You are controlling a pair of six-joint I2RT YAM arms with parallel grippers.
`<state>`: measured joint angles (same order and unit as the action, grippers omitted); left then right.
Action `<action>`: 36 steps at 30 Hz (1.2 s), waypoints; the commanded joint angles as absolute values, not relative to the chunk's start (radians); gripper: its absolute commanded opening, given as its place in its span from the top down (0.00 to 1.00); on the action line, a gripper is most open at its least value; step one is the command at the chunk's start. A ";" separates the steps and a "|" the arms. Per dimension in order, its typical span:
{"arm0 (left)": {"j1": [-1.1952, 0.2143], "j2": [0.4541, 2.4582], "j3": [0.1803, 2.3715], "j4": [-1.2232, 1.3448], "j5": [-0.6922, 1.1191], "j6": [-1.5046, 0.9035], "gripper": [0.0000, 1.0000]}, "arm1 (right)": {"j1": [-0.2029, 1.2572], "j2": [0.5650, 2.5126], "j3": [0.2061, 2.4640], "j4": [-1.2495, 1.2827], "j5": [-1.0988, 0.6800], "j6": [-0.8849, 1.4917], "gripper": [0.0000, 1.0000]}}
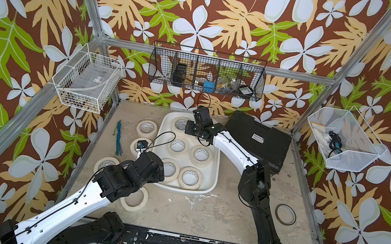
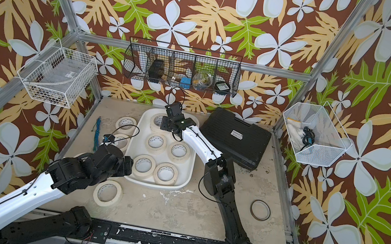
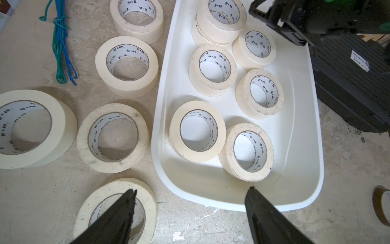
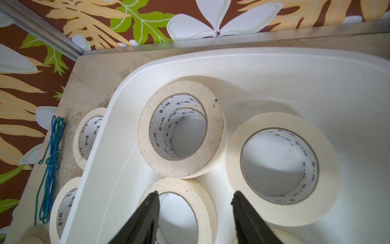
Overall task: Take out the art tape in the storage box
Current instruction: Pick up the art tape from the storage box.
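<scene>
Right hand (image 4: pixel 194 193), half-open and empty, is being held over a tape roll (image 4: pixel 185 184) in the box (image 4: pixel 116 169); one finger should be guided inside its core.

I see the storage box (image 1: pixel 212 174) from my remote station: a smooth white tub, rounded-rectangular with low sloping walls, sitting flat on the table (image 1: pixel 227 215). Cream-beige rolls of art tape (image 1: pixel 190 177) lie flat inside it, their white printed cores facing up, and at the far end one is stacked on another (image 3: pixel 223 14). Five more rolls (image 3: pixel 126 65) lie flat on the table along the box's left side.
</scene>
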<state>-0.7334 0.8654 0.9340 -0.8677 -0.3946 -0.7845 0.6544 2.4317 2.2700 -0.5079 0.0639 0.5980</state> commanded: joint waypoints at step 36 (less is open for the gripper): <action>-0.732 0.847 0.862 -0.806 -0.373 -0.761 0.16 | 0.605 2.643 2.424 -0.380 0.039 0.718 0.74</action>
<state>-0.7334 0.8463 0.8631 -0.8227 -0.3790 -0.7757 0.6067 2.6476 2.4195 -0.3573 0.0269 0.7242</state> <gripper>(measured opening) 0.843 0.276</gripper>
